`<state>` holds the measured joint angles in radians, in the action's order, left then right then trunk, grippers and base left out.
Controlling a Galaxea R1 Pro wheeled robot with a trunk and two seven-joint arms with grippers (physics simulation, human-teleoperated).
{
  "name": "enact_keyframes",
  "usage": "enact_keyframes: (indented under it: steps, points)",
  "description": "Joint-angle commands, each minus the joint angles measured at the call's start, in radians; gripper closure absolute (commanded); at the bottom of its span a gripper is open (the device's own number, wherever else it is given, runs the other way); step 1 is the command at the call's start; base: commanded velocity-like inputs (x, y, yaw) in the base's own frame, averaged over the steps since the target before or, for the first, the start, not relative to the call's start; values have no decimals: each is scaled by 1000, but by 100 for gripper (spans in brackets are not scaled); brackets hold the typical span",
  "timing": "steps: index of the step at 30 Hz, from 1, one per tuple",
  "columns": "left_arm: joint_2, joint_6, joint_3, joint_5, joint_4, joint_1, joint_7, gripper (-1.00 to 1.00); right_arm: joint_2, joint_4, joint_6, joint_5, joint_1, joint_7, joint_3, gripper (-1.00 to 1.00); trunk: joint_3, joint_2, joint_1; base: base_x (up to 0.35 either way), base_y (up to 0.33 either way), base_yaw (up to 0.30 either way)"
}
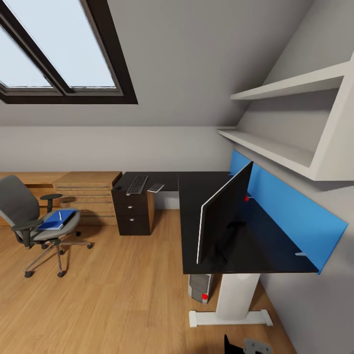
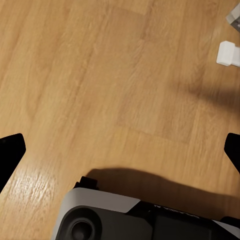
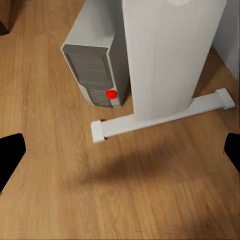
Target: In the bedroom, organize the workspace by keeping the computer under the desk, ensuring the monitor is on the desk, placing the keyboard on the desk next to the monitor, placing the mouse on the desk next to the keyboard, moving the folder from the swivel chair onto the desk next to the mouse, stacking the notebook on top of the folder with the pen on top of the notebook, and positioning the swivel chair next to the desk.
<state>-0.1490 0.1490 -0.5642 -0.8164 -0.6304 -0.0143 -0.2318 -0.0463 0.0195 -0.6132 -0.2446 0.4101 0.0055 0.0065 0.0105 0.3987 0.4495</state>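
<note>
Landmark for this report: the desk [image 1: 196, 196], black-topped, L-shaped, with a blue back panel.

Nearest you, both arms hang low over bare wooden floor. On the left gripper [image 2: 120, 150] and the right gripper [image 3: 120, 150] the fingertips sit at opposite edges of their wrist views, spread wide with nothing between them.

Under the desk's near end, touching or just beside its white leg [image 3: 160, 55], stands the computer [image 1: 200, 287]. It is a rigid metal box, likely heavy. It is already where the task wants it, so leave it alone.

On the desk's near wing the monitor [image 1: 223, 216] stands upright on its stand. It is top-heavy and its screen is fragile. Do not touch it.

Well out from the desk on the open floor is the swivel chair [image 1: 34, 216], with the folder [image 1: 56, 220] flat on its seat and the pen [image 1: 60, 215] lying on top of the folder. The chair will roll and turn under any push, so press lightly. The folder is thin, stiff and probably slick. Take it by an overhanging edge and keep it level, or the pen will roll off.

On the desk's far wing, above the drawer unit [image 1: 132, 209], lies the keyboard [image 1: 137, 184]. It is light and rigid, so pinch a long edge. Just beside it is a small pale flat item [image 1: 156, 187], possibly the notebook. I cannot pick out the mouse.
</note>
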Motion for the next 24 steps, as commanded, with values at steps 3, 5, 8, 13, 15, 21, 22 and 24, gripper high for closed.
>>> enact_keyframes:
  steps: [3, 5, 8, 13, 15, 21, 22, 24]
  points:
    - [-1, 6, -9, -8, -1, -1, -7, -100, 2, 1, -72, -5, 1, 0, 1, -100, 1, 1, 1, 0, 0, 0]
    - [-1, 6, -9, -7, -1, -1, -7, -100, 5, -2, -100, -6, 1, -2, -1, -100, 1, 1, 1, 0, 0, 0]
    - [-1, 6, -10, -7, -1, -1, -7, -100, 15, -27, -126, -6, 2, -5, -3, -100, 1, 1, 1, 0, 0, 0]
    - [-1, 6, -10, -7, -1, -1, -6, -100, 28, -131, -141, -5, 3, -26, -3, -100, 1, 1, 1, 0, 0, 0]
    - [-1, 5, -11, -7, -1, -1, -6, -100, 34, -182, -137, -5, 3, -45, -4, -100, 1, 1, 1, 0, 0, 0]
    - [-1, 4, -11, -8, -1, -1, -6, -100, 51, -382, -53, -3, 5, -136, -3, -100, 1, 1, 1, 0, 0, 0]
    - [-1, 4, -11, -9, -1, -1, -6, -100, 54, -416, -28, -3, 5, -146, -2, -100, 1, 1, 1, 0, 0, 0]
    - [-1, 6, -9, -8, -1, -1, -6, -100, 57, -487, 33, -3, 6, -163, -2, -100, 1, 1, 1, 0, 0, 0]
